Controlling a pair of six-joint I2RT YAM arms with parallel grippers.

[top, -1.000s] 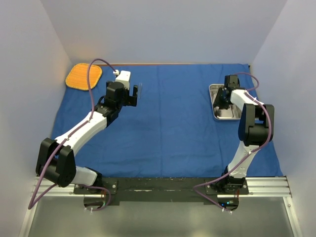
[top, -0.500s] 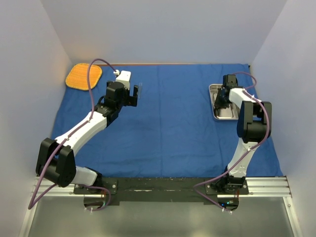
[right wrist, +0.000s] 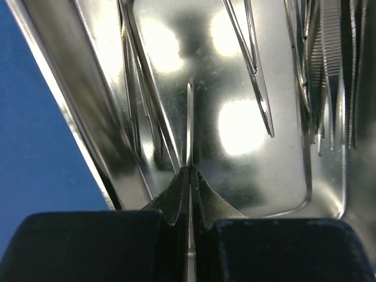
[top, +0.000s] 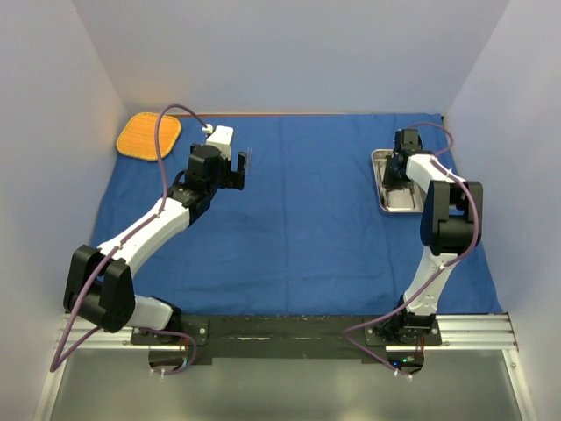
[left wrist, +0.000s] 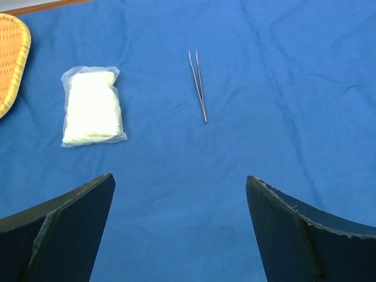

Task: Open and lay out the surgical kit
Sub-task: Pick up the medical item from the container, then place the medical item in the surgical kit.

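One thin steel instrument (right wrist: 189,123) sits pinched between fingers (right wrist: 173,197) over shiny tray (right wrist: 247,176).

Bright, soft and even from above in the overhead view, with only faint shadows under the 2 arms on the blue cloth (top: 298,219) and the orange mat (top: 149,135) clearly coloured. Crisp from the left wrist on the gauze pack (left wrist: 93,106) and the forceps (left wrist: 198,85), with the left fingers (left wrist: 59,235) nearly black in the lower corners. Harsh from the right wrist: 3 blown-out white patches on the steel tray (right wrist: 235,176), muddled mirror streaks across the metal, and the right fingers (right wrist: 88,247) dark and out of focus along the bottom.
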